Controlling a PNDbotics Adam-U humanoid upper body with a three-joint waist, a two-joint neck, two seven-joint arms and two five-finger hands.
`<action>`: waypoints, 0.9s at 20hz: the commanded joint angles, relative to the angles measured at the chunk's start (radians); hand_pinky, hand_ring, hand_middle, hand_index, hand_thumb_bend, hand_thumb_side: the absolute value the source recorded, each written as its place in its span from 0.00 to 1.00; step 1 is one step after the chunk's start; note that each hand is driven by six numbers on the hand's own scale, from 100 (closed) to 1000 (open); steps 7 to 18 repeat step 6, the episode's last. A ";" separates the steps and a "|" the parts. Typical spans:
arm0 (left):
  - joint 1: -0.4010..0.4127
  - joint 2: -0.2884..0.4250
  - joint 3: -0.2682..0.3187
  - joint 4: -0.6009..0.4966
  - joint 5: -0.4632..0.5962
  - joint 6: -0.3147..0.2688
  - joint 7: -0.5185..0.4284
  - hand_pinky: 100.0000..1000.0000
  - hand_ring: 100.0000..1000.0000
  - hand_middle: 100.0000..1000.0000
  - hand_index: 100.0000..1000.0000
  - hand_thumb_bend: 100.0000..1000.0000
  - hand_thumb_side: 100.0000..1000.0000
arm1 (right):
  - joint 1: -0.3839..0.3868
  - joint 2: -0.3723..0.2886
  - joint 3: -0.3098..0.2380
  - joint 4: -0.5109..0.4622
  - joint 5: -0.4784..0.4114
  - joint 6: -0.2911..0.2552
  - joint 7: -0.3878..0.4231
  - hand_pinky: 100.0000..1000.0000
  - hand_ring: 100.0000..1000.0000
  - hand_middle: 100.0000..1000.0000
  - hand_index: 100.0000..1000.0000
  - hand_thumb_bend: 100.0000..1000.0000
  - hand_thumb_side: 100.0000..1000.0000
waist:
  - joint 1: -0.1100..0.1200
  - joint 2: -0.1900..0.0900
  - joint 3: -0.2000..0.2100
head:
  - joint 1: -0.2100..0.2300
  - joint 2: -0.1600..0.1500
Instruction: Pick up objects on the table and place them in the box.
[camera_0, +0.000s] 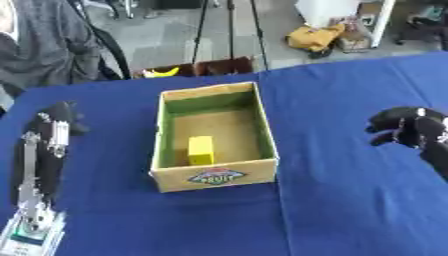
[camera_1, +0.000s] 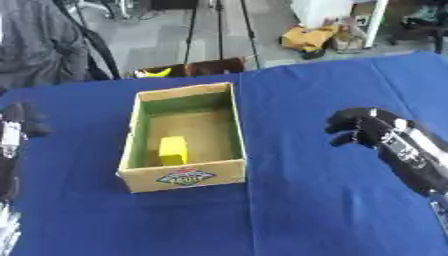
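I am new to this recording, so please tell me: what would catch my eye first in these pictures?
First the open cardboard box at the middle of the blue table, with a yellow block lying inside near its front wall. Then the two black hands beside it: the left hand at the left edge, the right hand at the right, holding nothing.

A blue cloth (camera_0: 350, 200) covers the table from edge to edge. Beyond its far edge lies a grey floor (camera_0: 166, 40). Three thin dark poles (camera_0: 232, 30) rise from the floor near the middle. A low brown crate (camera_0: 229, 65) sits on the floor just behind the table, with something yellow (camera_0: 161, 72) inside it at the left. Farther back on the right, a yellow bag (camera_0: 315, 37) lies next to a white post (camera_0: 383, 22). At far left sits a person in a grey top (camera_0: 39, 45).
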 joint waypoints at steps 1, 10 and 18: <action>-0.004 0.010 -0.010 -0.005 0.004 -0.009 -0.017 0.58 0.48 0.51 0.72 0.23 0.84 | -0.012 -0.012 -0.009 -0.017 -0.004 -0.002 -0.003 0.68 0.76 0.73 0.81 0.00 0.75 | -0.006 -0.008 0.001 | 0.000 0.004; -0.016 0.040 -0.052 -0.010 -0.034 0.005 -0.085 0.59 0.49 0.52 0.73 0.26 0.82 | -0.017 -0.015 -0.003 -0.020 -0.007 -0.003 0.003 0.68 0.76 0.73 0.80 0.00 0.75 | -0.005 -0.008 0.000 | 0.001 0.001; -0.016 0.040 -0.052 -0.010 -0.034 0.005 -0.085 0.59 0.49 0.52 0.73 0.26 0.82 | -0.017 -0.015 -0.003 -0.020 -0.007 -0.003 0.003 0.68 0.76 0.73 0.80 0.00 0.75 | -0.005 -0.008 0.000 | 0.001 0.001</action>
